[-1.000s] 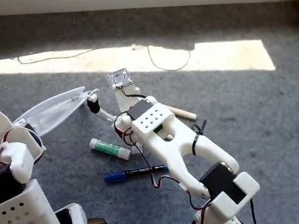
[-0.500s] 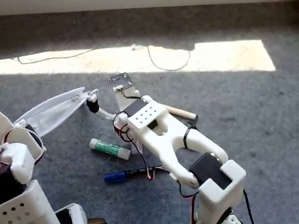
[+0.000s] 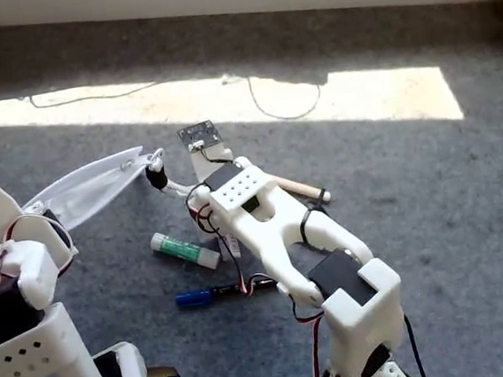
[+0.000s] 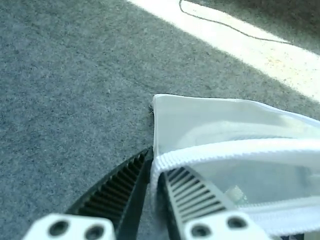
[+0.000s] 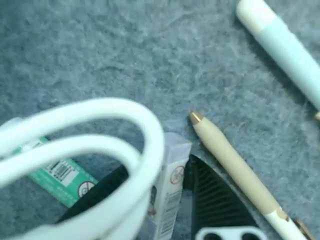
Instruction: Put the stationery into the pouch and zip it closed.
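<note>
At the middle of the grey carpet (image 3: 431,198), locate the right gripper (image 5: 159,166), opened wider than the small clear case (image 5: 170,200) lying between its jaws and clamping nothing yet. Read the case's long axis as roughly parallel to the fingers; close straight across the narrow width, probably without any wrist turn. Note the beige pen (image 5: 235,167) just beside the case on one side, angled away from it, and the green glue stick (image 5: 55,175) on the other side; keep both outside the closing jaws. To the left in the scene, find the translucent pouch (image 3: 87,188), pinched at its zip edge by the left gripper (image 4: 156,162), closed fully on the fabric. Treat the pouch mouth as open, judging from the two zip tapes lying apart. Assign the pick to the right arm, the nearer and the only free one, then carry the case leftward to the pouch. Leave the blue pen (image 3: 213,293), lying left to right at the near side, for a later pass.
</note>
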Controlling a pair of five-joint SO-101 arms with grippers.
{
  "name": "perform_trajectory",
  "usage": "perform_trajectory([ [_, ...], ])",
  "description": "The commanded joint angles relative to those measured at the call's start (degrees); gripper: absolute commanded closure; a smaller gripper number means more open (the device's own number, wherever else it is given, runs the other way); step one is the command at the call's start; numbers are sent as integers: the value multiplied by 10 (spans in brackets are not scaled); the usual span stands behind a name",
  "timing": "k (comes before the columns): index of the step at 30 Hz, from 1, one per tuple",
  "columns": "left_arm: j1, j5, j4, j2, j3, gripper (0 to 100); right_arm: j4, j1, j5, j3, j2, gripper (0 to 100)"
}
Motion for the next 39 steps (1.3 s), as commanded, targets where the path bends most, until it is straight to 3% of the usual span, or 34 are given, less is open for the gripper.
perform_trajectory([
  [1,-4,3,-12,1,-6,993,-2,9,2,-28,-32,919],
  [14,-3,3,-12,1,-6,993,78,25,127,-25,-87,961],
  [21,-3,3,-12,1,-6,993,83,36,129,-25,-65,873],
  [30,-3,3,-12,1,-6,993,131,35,128,-30,-42,868],
  [39,-3,2,-12,1,-6,993,87,36,130,-30,-37,869],
])
